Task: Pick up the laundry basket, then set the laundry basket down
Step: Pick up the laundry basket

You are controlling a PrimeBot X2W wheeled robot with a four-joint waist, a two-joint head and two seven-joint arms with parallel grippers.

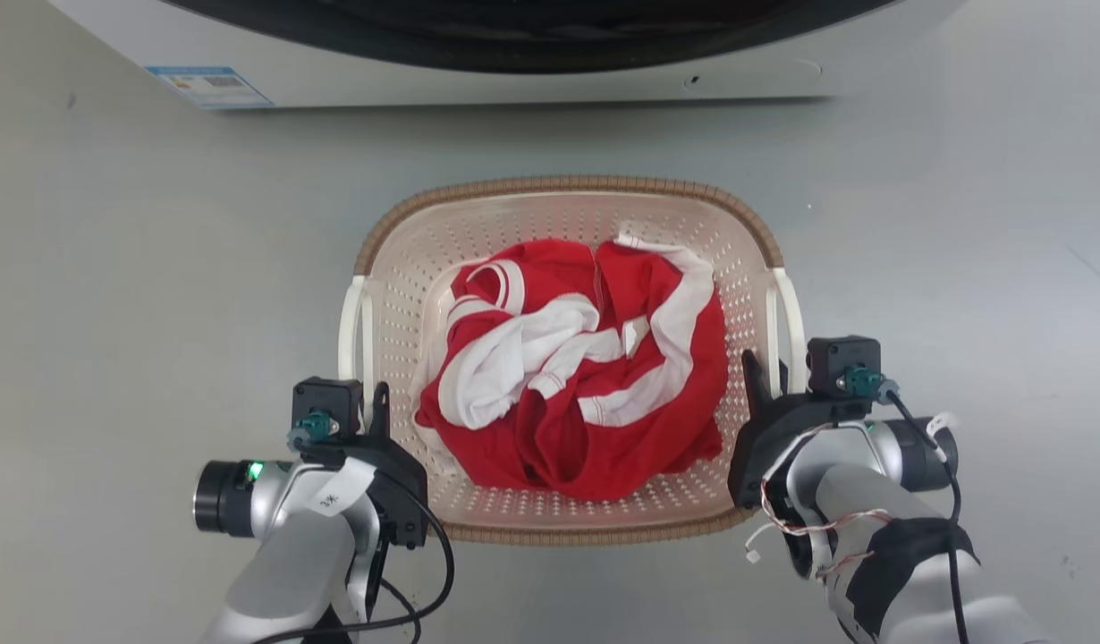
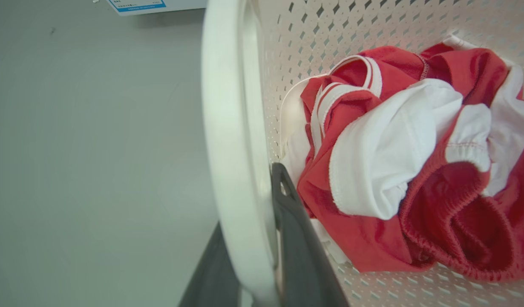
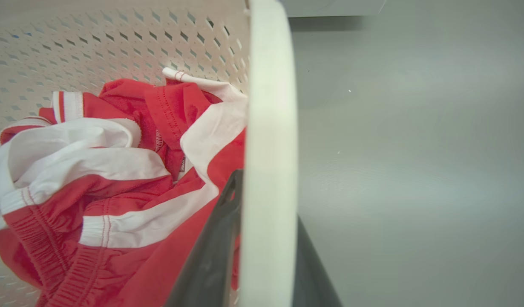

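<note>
Although the washing machine stands close beyond its far rim, the laundry basket has bare grey floor open on both sides and toward the robot. Inside it a crumpled red and white garment is heaped over the perforated bottom. The left gripper is closed on the white left handle, one dark finger on the basket side and one on the floor side. The right gripper clamps the right handle likewise. The outer fingers are largely hidden behind the handles, and whether the basket touches the floor cannot be told.
</note>
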